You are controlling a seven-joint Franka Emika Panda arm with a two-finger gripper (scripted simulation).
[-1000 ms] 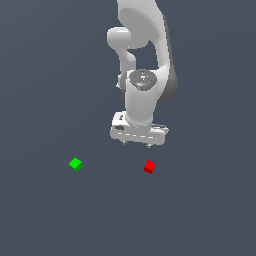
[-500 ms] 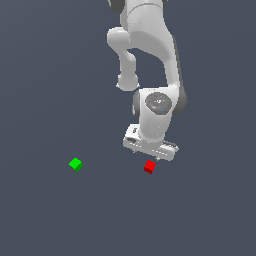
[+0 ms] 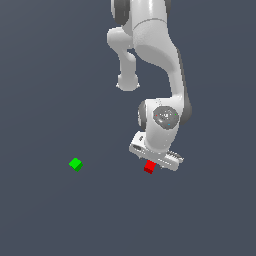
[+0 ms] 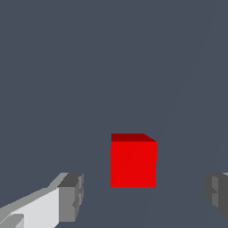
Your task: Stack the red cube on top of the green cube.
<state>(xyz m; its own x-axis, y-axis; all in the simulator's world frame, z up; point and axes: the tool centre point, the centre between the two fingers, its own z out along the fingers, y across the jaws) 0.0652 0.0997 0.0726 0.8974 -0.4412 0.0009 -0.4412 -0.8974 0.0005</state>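
While hovering low over the red cube (image 3: 149,167), the gripper (image 3: 156,161) is spreading wide, holding nothing.
Exterior view: green cube (image 3: 75,164) is sitting well apart from red. Wrist view: red cube (image 4: 133,162) is lying between both fingers (image 4: 71,197), untouched; likely light, rigid — pinch opposite flat sides.

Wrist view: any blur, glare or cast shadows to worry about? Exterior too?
Wrist view: sharp, flat render; the red cube shows a darker side face, no glare, no visible cast shadow; only the right fingertip is cropped by the frame. Exterior view: evenly lit, soft-edged, green cube tiny, no visible shadows.
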